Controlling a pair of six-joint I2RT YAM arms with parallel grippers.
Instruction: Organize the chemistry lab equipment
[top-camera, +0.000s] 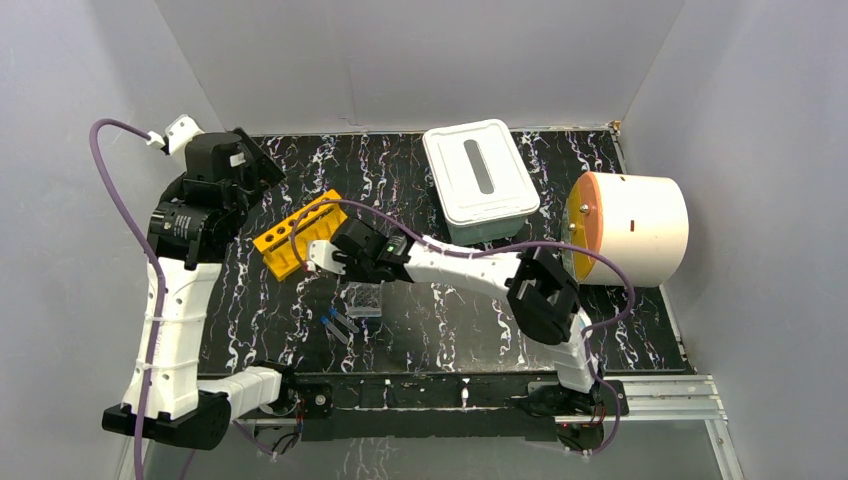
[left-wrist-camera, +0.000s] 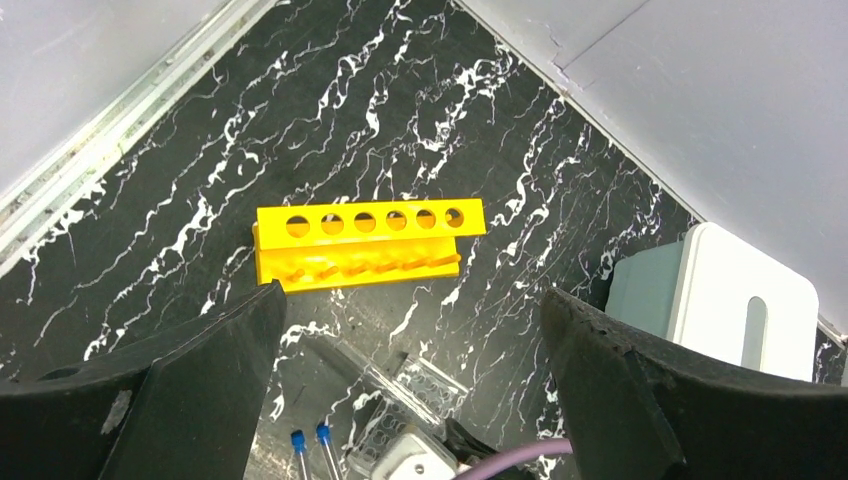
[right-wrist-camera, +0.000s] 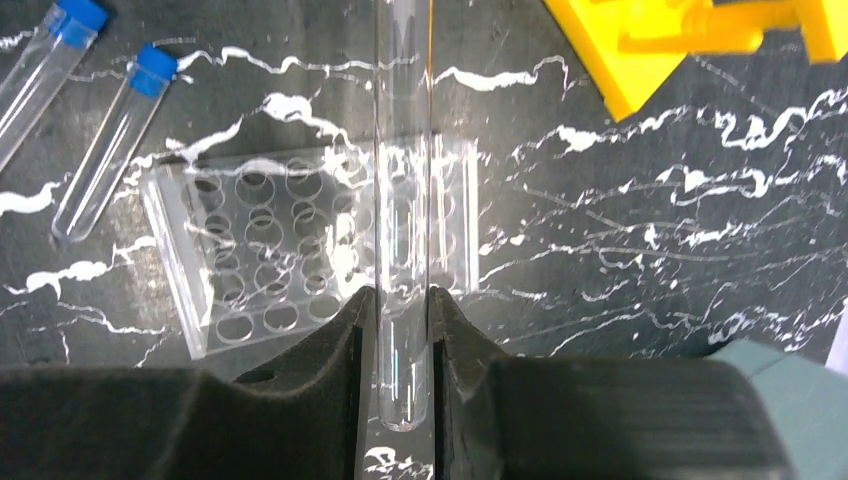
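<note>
Here the right gripper (right-wrist-camera: 402, 330) is clenched on a slim clear tube (right-wrist-camera: 402, 180) near its rounded end, over the clear well plate (right-wrist-camera: 260, 250); the yellow-orange holed rack (right-wrist-camera: 700, 40) lies at ten o'clock. Likely light, slick and brittle: pinch gently, mid-length. The left gripper (left-wrist-camera: 415, 305) gapes empty.

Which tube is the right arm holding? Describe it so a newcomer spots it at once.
Start at the yellow rack. The right end effector sits between it and the clear well plate. Clamped in it is a clear tube. Unlike the two blue-capped tubes lying flat nearby, it is gripped, with no cap in view.
</note>
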